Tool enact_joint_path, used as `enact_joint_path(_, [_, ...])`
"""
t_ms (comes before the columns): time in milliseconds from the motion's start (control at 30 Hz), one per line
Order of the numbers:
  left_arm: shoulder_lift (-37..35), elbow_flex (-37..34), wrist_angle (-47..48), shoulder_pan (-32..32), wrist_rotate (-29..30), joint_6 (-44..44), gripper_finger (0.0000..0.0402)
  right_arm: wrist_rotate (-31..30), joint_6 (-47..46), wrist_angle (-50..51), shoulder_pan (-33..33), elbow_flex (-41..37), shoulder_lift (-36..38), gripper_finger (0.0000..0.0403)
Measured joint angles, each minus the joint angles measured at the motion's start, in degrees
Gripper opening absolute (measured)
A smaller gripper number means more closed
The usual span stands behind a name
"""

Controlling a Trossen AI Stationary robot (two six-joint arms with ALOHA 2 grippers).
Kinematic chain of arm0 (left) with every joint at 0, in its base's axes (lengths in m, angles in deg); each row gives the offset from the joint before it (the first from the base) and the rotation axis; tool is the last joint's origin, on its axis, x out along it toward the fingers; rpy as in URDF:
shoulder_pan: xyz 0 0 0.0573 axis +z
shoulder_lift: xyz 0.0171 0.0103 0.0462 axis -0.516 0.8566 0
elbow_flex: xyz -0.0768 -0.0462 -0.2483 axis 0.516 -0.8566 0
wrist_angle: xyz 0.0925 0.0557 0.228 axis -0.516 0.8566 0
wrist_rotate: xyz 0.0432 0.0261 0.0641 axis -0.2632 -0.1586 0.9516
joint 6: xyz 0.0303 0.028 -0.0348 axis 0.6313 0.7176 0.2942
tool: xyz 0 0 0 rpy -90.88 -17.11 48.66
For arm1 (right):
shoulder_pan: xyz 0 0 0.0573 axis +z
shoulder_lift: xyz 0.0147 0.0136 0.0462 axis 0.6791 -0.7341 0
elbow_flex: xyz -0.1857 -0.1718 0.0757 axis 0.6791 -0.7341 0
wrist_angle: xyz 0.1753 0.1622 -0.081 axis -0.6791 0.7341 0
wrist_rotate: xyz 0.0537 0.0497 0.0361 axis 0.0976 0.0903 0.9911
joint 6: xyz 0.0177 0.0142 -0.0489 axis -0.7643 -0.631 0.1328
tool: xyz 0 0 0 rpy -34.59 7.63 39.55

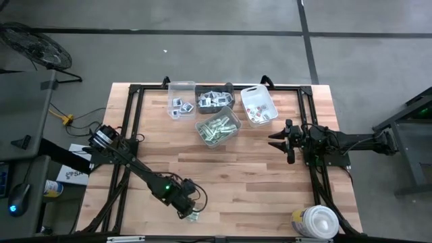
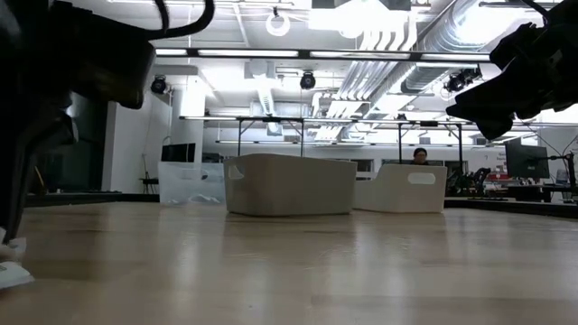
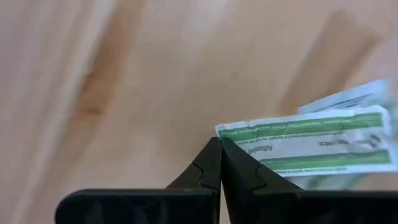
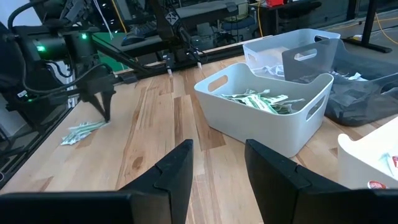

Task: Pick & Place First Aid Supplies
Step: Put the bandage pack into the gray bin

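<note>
We see the left gripper (image 1: pixel 191 211) down at the bottom centre of the high view, low on the wooden table (image 1: pixel 256 169), right at a small heap of green-and-white strip packets (image 1: pixel 194 217). From the left wrist view, its fingers (image 3: pixel 211 168) are pressed tight together, tips meeting at the corner of a green-and-white packet (image 3: pixel 311 140); we cannot tell whether that corner is actually pinched between them. In the right wrist view the same heap (image 4: pixel 81 132) lies on the wood in the left half of the frame, with the left gripper's tips (image 4: pixel 104 112) standing on its edge.

Over at the right of the high view, the right gripper (image 1: pixel 278 144) hangs above the table, jaws partly apart and holding nothing; its two fingers (image 4: pixel 177 171) show a clear gap.

Near the top centre of the high view sit the bins: a clear bin (image 1: pixel 181 100) with squarish white packets, a dark bin (image 1: pixel 214 101), a white bin (image 1: pixel 259 106), and in front a bin of green-and-white strips (image 1: pixel 218 127). A round white tub (image 1: pixel 316 223) stands at the bottom right.
</note>
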Motion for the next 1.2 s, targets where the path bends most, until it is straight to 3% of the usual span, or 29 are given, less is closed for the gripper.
enact_joint_path(167, [-4.23,0.88,7.41,2.83,4.57,5.47,0.0,0.02,0.0,0.0,0.01,0.0,0.0,0.014])
enact_joint_path(333, [-7.04,2.69,5.91,4.26,4.67,10.27,0.0,0.02,0.0,0.0,0.0,0.0,0.01,0.014])
enact_joint_path(1200, [-8.41,18.75,8.57,10.23,10.7,26.06,0.0,0.02,0.0,0.02,0.01,0.0,-0.33,0.014])
